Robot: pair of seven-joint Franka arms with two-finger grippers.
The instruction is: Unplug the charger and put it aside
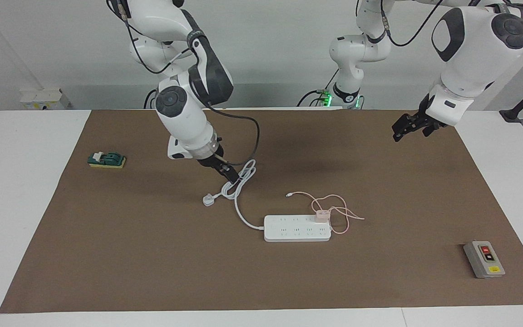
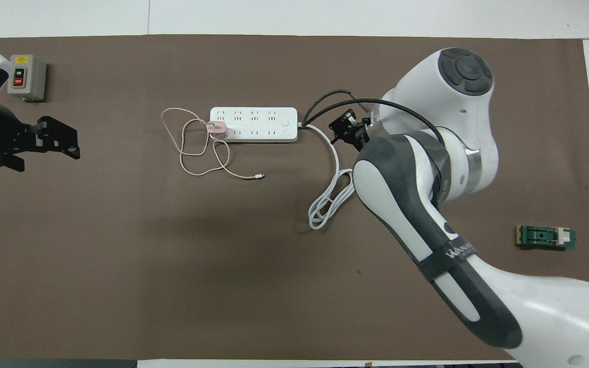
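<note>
The charger (image 1: pixel 321 214), a small pale pink cube, sits plugged into the white power strip (image 1: pixel 297 228) at the strip's end toward the left arm. It also shows in the overhead view (image 2: pixel 217 129). Its thin pink cable (image 1: pixel 337 208) lies in loose loops on the mat beside the strip, toward the robots. My right gripper (image 1: pixel 226 173) hangs low over the strip's coiled white cord (image 1: pixel 242 179), away from the charger; I cannot tell if it touches the cord. My left gripper (image 1: pixel 407 127) is open and empty, raised over the mat near the left arm's end, and is moving.
A grey box with red and black buttons (image 1: pixel 484 259) stands farther from the robots at the left arm's end. A small green block on a yellow base (image 1: pixel 107 160) lies at the right arm's end. The cord's white plug (image 1: pixel 208 200) lies on the brown mat (image 1: pixel 152 272).
</note>
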